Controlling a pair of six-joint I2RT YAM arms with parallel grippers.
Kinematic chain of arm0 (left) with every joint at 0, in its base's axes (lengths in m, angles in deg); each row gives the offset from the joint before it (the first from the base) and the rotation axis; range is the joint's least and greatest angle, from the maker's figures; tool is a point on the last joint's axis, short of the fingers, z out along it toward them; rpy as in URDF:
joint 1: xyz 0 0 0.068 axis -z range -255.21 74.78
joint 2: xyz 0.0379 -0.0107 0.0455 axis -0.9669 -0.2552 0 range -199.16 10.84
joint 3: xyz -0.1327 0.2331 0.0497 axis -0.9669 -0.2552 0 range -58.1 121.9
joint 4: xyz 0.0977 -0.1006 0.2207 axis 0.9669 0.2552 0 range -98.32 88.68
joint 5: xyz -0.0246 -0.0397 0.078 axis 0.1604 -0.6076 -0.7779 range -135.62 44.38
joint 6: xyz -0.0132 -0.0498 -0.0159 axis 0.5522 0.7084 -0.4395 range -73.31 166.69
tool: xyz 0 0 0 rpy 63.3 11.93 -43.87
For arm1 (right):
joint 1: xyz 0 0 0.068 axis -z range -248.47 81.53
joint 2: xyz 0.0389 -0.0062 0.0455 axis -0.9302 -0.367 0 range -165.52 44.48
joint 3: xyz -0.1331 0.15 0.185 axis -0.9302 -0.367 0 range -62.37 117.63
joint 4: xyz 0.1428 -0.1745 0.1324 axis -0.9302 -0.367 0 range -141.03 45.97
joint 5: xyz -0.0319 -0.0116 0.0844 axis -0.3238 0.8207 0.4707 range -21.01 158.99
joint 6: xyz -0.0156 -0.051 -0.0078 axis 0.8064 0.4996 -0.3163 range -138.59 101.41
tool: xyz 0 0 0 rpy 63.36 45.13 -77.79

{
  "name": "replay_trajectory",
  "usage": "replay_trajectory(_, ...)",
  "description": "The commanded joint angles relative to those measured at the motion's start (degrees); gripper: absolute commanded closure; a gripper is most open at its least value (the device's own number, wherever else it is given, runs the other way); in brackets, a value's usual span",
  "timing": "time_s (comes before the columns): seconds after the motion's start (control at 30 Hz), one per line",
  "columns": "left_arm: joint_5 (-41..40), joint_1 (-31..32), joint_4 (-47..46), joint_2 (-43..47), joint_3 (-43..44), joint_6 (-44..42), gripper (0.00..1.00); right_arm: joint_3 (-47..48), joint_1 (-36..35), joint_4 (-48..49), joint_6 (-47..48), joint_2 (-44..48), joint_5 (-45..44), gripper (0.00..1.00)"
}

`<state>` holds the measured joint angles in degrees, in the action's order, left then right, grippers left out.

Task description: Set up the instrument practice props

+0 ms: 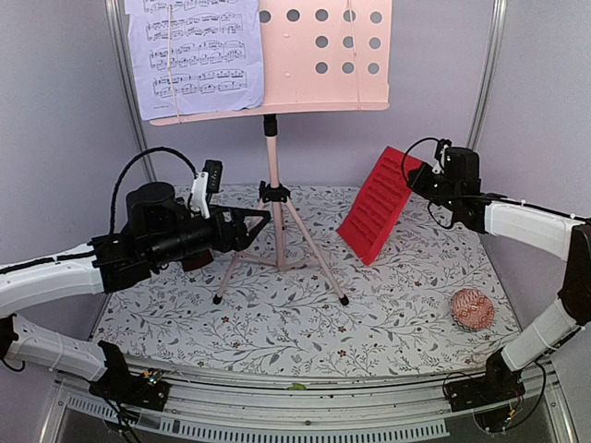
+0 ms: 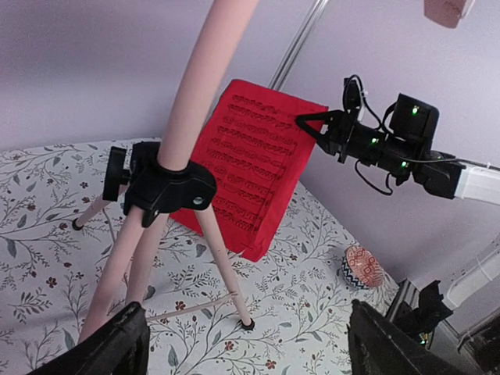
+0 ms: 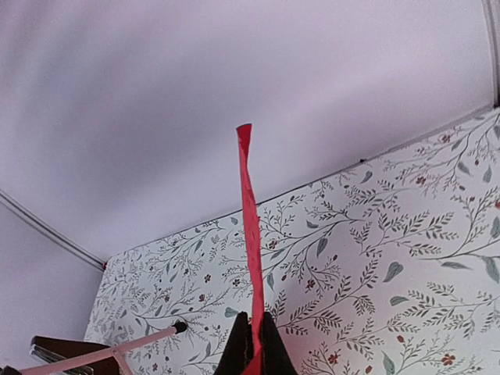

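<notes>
Right gripper point(image 1: 413, 174) pinched shut on the top edge of the red music sheet point(image 1: 379, 205), which hangs tilted, right of the pink music stand point(image 1: 274, 175). Left gripper point(image 1: 261, 220) spread wide, empty, beside the stand's pole. Lilac music sheet point(image 1: 194, 55) rests on the perforated desk point(image 1: 323, 55).

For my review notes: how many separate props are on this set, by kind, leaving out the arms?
Music stand: 1
Sheets of music: 2, the lilac sheet on the stand's desk and the red sheet pinched in the right end effector
Dark brown metronome, only partly visible: 1
Knitted ball: 1
Total: 5
</notes>
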<state>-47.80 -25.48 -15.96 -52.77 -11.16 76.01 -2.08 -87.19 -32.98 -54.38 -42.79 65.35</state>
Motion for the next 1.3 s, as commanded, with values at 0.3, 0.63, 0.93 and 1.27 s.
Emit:
replay_trajectory(0.3, 3.03, 4.77, -10.01, -5.25, 0.70, -2.74, 0.12, -0.02, -15.73, -31.70, 11.20, 23.15, -16.54, 1.00)
replay_trajectory(0.63, 7.73, 5.71, -14.81, -8.54, 0.18, -3.34, 0.14, 1.57, -30.83, -40.95, 13.20, 33.42, -3.74, 1.00)
replay_trajectory(0.93, 14.74, 6.67, -18.06, -11.52, -0.47, -3.24, 0.14, 1.45, -34.20, -36.56, 17.27, 35.67, 15.27, 1.00)
replay_trajectory(1.27, 17.29, 8.03, -21.18, -12.65, -2.11, -2.76, 0.12, 8.51, -34.22, -35.73, 21.86, 32.37, 24.29, 1.00)
